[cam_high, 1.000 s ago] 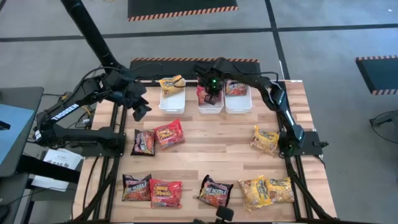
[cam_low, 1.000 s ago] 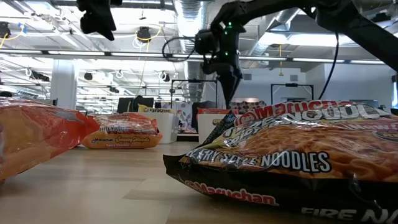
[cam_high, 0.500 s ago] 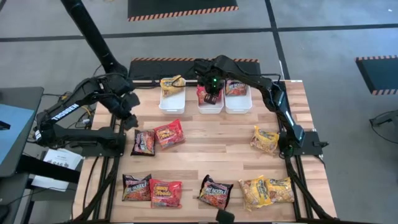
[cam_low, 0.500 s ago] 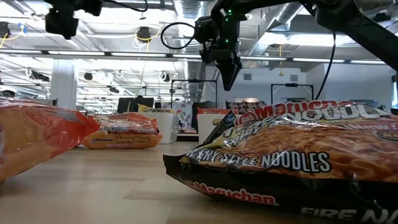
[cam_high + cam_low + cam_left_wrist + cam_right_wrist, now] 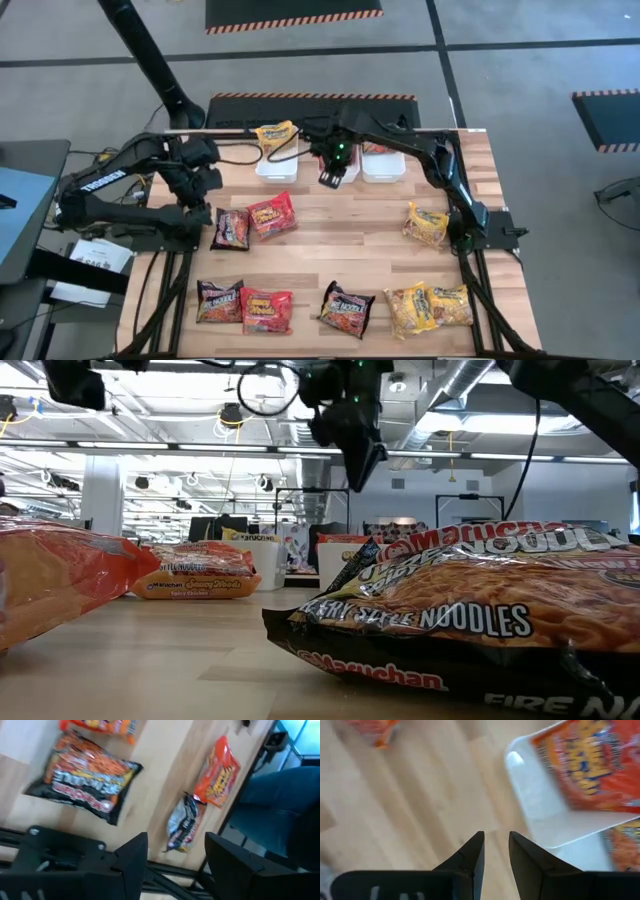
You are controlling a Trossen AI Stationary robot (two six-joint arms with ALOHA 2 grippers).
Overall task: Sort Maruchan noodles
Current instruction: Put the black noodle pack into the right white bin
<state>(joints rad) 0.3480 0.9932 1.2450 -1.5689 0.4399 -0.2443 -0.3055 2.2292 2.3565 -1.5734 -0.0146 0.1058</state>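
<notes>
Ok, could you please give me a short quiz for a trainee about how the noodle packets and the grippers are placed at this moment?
1. True or false: the right gripper holds a packet.
2. How many dark packets lie loose on the table? A: one. B: three. C: five.
3. Fill in: the packet lying on the left white bin is ___ in colour.

Key:
1. False. It is open and empty, near the middle bin; the left gripper, also open and empty, waits at the table's left side.
2. B.
3. Yellow.
</notes>
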